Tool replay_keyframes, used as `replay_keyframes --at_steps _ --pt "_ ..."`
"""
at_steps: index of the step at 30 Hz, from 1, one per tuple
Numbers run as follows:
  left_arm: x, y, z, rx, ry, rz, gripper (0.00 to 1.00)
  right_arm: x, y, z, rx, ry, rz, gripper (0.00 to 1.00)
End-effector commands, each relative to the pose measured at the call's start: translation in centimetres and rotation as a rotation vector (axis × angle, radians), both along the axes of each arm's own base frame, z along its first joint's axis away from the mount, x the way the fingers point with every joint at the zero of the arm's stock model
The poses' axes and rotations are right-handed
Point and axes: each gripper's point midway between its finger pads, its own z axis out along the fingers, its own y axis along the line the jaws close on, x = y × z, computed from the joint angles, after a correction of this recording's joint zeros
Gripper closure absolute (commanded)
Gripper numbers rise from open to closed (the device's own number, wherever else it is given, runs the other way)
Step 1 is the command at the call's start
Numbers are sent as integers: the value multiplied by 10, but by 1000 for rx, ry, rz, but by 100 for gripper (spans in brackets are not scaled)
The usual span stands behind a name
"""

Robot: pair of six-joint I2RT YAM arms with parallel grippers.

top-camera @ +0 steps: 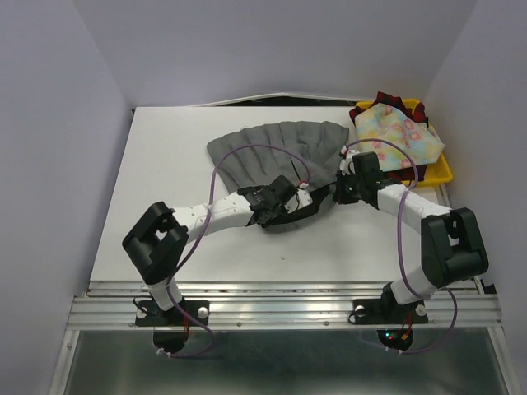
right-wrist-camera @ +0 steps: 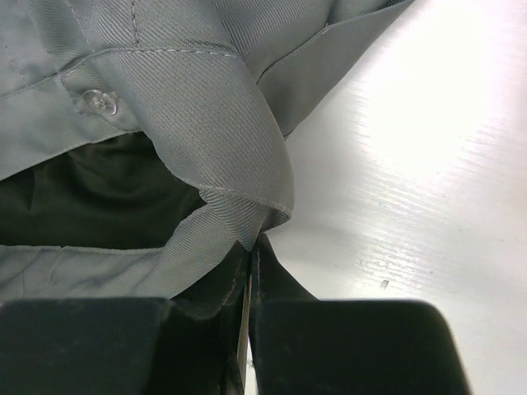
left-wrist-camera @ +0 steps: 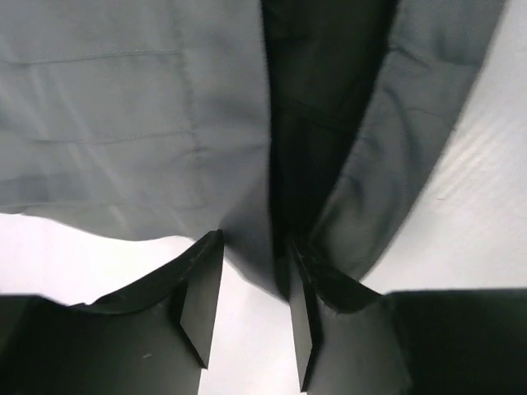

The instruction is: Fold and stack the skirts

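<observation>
At bench (top-camera: 165, 189) centre, grey skirt (top-camera: 272, 148) spread; right jaws clamp waistband, left jaws narrow round fold, grip unclear; floral skirt (top-camera: 395, 132) over plaid skirt (top-camera: 383, 100) in yellow tray (top-camera: 442, 170).

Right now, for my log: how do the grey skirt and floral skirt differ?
The grey skirt lies spread on the table; the floral skirt sits in the yellow tray. The grey skirt is plain, the floral skirt pastel-printed. The right gripper pinches only the grey skirt. Both are cloth.
</observation>
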Motion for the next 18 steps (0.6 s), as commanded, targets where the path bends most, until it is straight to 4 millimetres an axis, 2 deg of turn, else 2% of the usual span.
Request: replay_keyframes --at_steps 1,6,8,10,12,13,15,16,18 --pt "33 3 28 -1 -167 92 59 1 -12 -7 -70 -6 -17 99" --pt "50 19 33 8 -201 165 82 1 -18 -14 -107 0 -24 99" --pt "54 25 36 -2 -194 176 99 3 -22 -15 -125 -7 -35 99" --pt "53 26 39 -50 -155 191 100 7 -29 -14 -154 -19 -67 99" --pt "54 38 39 -85 -98 230 100 11 -32 -10 -164 -28 -94 87" --pt "50 36 39 -138 -50 237 100 12 -37 -7 -158 -34 -114 63" --pt "49 46 38 -185 16 272 100 12 -40 -3 -122 -33 -155 39" --pt "44 44 34 -214 66 262 100 11 -40 -1 -97 -30 -160 33" --pt "40 46 25 -248 134 290 100 7 -31 6 -9 -23 -139 28"
